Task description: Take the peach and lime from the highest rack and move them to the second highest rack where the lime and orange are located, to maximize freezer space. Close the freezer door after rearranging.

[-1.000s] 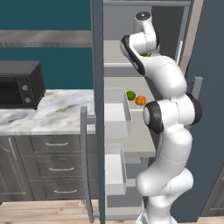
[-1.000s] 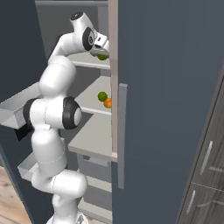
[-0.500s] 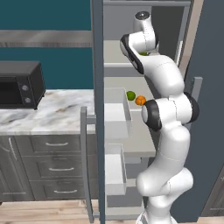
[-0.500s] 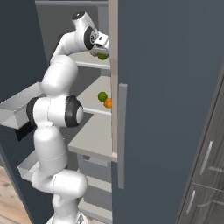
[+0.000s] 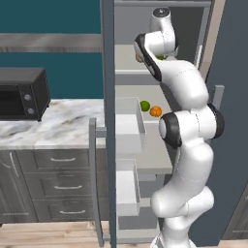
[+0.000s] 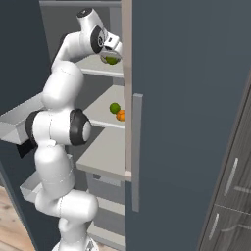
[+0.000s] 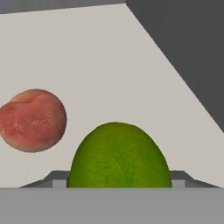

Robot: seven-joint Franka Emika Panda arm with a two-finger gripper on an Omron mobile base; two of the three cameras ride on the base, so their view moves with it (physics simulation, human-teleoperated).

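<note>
My gripper [image 6: 112, 54] reaches onto the highest rack [image 6: 93, 67] of the freezer, shut on the green lime [image 6: 112, 60]. In the hand view that lime [image 7: 119, 157] bulges up between the fingers, their tips showing on either side of it. The reddish peach [image 7: 33, 120] lies on the same rack, a short way to the lime's left and apart from it. From the left base view the held lime [image 5: 160, 57] peeks out behind the forearm. One level down, on the second highest rack [image 6: 100, 110], a second lime [image 6: 114, 108] sits touching an orange [image 6: 120, 115].
The freezer door [image 5: 109, 145] stands open on the left, its white bins [image 5: 128, 127] jutting toward the arm. A dark panel with a long handle [image 6: 137, 152] bounds the right side. A microwave [image 5: 22, 94] sits on the marble counter [image 5: 58, 123].
The hand and the lime in it have barely shifted. The peach and the fruit on the lower rack lie where they were.
</note>
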